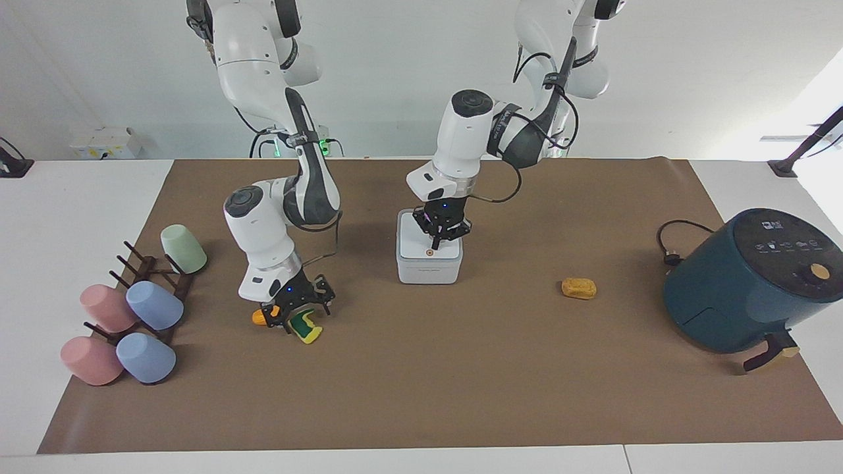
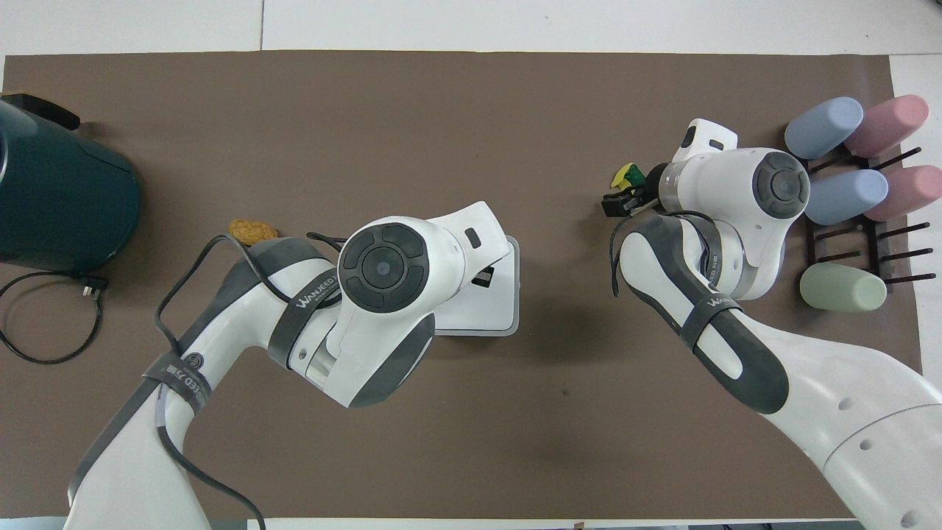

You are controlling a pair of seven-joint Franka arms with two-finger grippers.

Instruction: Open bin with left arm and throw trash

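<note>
The left gripper (image 1: 441, 236) hangs low over the small white square plastic bin (image 1: 429, 261), its tips right at the lid's orange dot (image 1: 429, 251), on the lid's edge farther from the robots. Its fingers look drawn close together, but I cannot tell whether they are fully pressed shut or already touching the lid. The lid lies flat and closed, so the step in hand is the opening itself: the tips are placed to press or catch at the dot.

The right gripper (image 1: 295, 315) is down at the mat with its fingers spread, between the orange-yellow lump (image 1: 259, 318) on its cup-rack side and the curled yellow-and-green scrap (image 1: 306, 329) just under and beside its tips on the bin side. It grips neither as far as can be seen. The golden-brown bread-like lump (image 1: 579, 288) lies well apart from both grippers, between the bin and the big dark teal air fryer (image 1: 747, 280). The pastel plastic cups (image 1: 153, 305) on their dark rack sit just outside the right arm's wrist.

Next, I judge, the left tips must push down or hook at the dot until the hinged lid swings up, then hold clear, while the right fingers close on one scrap and carry it over the opening. A drop before the lid is up would leave the scrap on top.
</note>
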